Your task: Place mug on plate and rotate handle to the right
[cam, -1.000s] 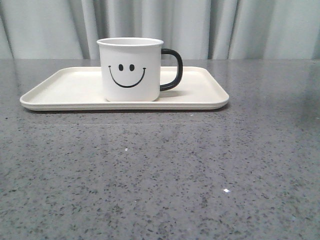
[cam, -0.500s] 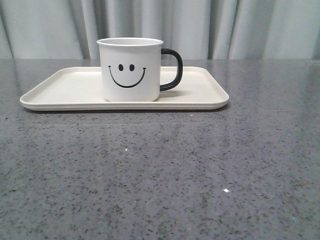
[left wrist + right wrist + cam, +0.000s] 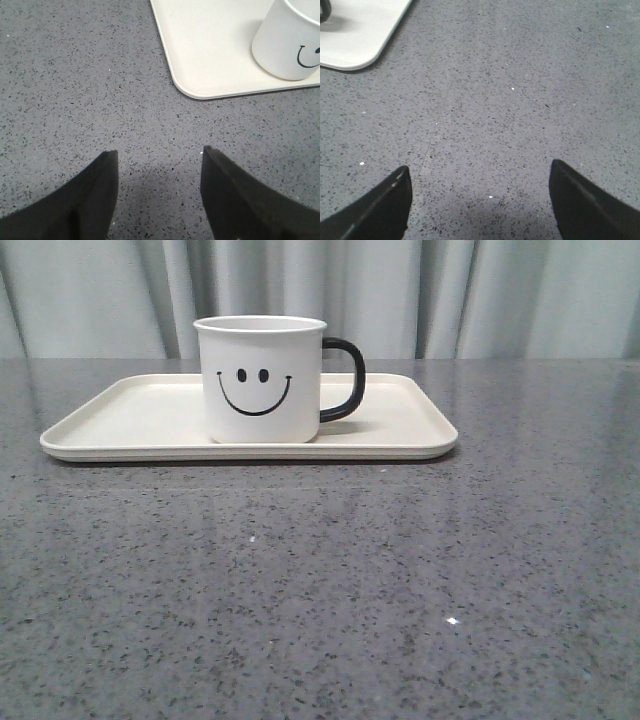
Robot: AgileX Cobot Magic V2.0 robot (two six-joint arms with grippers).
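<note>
The white mug (image 3: 262, 380) with a black smiley face stands upright on the cream plate (image 3: 130, 420), near its middle. Its black handle (image 3: 347, 378) points to the right in the front view. The mug (image 3: 292, 42) and a plate corner (image 3: 200, 75) show in the left wrist view. My left gripper (image 3: 159, 152) is open and empty over bare table, short of the plate corner. My right gripper (image 3: 480, 170) is open and empty over bare table, with a plate corner (image 3: 357, 35) and a bit of the handle (image 3: 324, 10) far from it. No gripper shows in the front view.
The grey speckled tabletop (image 3: 320, 580) stretches in front of the plate. A pale curtain (image 3: 420, 295) hangs behind the table's far edge.
</note>
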